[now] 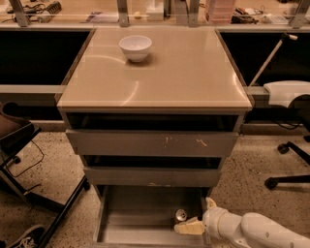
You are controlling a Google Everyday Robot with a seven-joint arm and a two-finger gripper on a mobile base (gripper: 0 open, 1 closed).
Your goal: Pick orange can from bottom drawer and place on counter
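Note:
The orange can [180, 215] stands upright in the open bottom drawer [135, 218], near its right front part; its silver top shows. My gripper [199, 216] reaches in from the lower right, low over the drawer's right side, just right of the can. Its cream fingers [189, 227] are spread apart and hold nothing; one lies just in front of the can, the other points up near the drawer's right wall. The beige counter [160, 77] tops the cabinet above.
A white bowl [135, 47] sits at the counter's back left. Two closed grey drawers [152, 143] overhang the bottom one. A chair base [290, 164] stands at the right, a dark stand's legs [53, 203] at the left. A cluttered bench [155, 12] runs behind.

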